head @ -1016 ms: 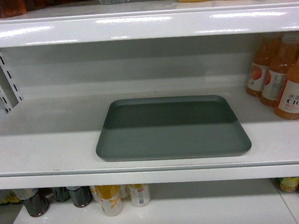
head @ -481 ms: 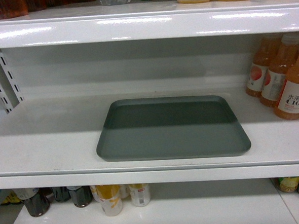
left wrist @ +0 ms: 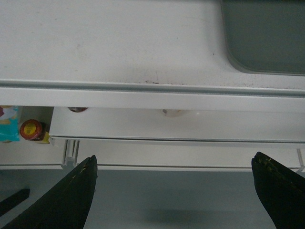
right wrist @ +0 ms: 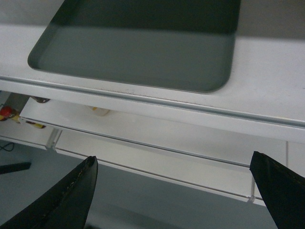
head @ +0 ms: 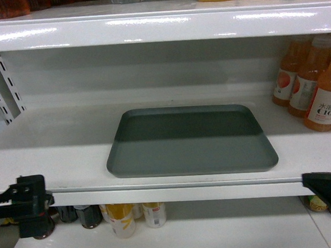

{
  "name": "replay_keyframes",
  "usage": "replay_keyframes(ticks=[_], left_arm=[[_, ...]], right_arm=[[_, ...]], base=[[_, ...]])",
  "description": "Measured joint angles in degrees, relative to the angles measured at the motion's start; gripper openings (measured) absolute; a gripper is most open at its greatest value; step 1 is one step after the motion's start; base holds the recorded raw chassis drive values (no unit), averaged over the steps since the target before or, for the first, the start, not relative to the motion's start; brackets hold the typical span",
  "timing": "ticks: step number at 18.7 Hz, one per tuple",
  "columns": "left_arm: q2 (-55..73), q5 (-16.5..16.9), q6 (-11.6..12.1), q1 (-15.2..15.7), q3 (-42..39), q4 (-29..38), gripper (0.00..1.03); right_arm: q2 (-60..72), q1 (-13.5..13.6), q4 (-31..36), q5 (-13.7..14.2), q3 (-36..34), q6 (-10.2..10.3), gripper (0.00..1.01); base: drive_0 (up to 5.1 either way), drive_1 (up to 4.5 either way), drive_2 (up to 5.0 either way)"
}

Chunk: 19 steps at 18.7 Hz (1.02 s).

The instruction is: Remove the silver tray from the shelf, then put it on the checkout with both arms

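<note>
Grey-green tray [head: 191, 140]: on the shelf [head: 54, 147], near its front lip.
Juice bottles [head: 315, 87]: right of the tray, on that shelf.
Canned drinks [head: 122, 219]: one board below.

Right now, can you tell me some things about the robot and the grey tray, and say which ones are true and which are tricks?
1. The grey-green tray lies flat on the shelf. True.
2. The left gripper is squeezing the tray's edge. False: its jaws are wide apart, in front of the shelf and above the level of its front lip, touching nothing.
3. Orange bottles stand on the shelf to the right of the tray. True.
4. The tray has cups on it. False: nothing lies on it.
5. The right gripper is open. True.
6. The tray hangs over the shelf's front edge. False: it sits fully on the board, back from the lip.
</note>
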Motion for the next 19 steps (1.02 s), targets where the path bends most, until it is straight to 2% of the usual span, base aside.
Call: replay_keyframes(ticks=[3, 7, 8, 11, 15, 17, 19], left_arm=[[11.9, -0.2, 0.2, -1.2, 10.4, 0.1, 0.98], [23.1, -0.5, 0.0, -2.7, 24.7, -3.9, 0.98], [25.4, -1.2, 0.1, -3.0, 27.8, -4.6, 0.98], [31.8, -1.8, 0.2, -3.3, 36.0, -7.6, 0.98], [36.8, -2.7, 0.1, -3.4, 43.9, -11.4, 0.98], [38.6, -3.0, -0.3, -3.7, 46.7, -12.8, 0.98], [40.4, -3.7, -0.5, -4.4, 48.6, -14.2, 0.98]], right_arm=[[14.5, 2.4, 1.2, 0.5, 9.9, 4.9, 0.98], [28.0, 2.7, -3.0, 3.1, 24.4, 11.6, 0.98], [30.9, 2.7, -3.3, 4.5, 27.7, 12.2, 0.98], [40.5, 1.7, -5.9, 9.6, 38.2, 12.1, 0.98], [49.7, -1.2, -10.1, 13.8, 48.5, 11.4, 0.98], [52.2, -2.7, -13.1, 14.1, 53.2, 11.3, 0.98], [54.1, -3.4, -14.8, 12.2, 57.1, 11.3, 0.98]], base=[[0.0, 0.0, 0.0], [0.0, 0.0, 0.0], [0.0, 0.0, 0.0], [0.0, 0.0, 0.0], [0.0, 0.0, 0.0], [0.0, 0.0, 0.0], [0.0, 0.0, 0.0]])
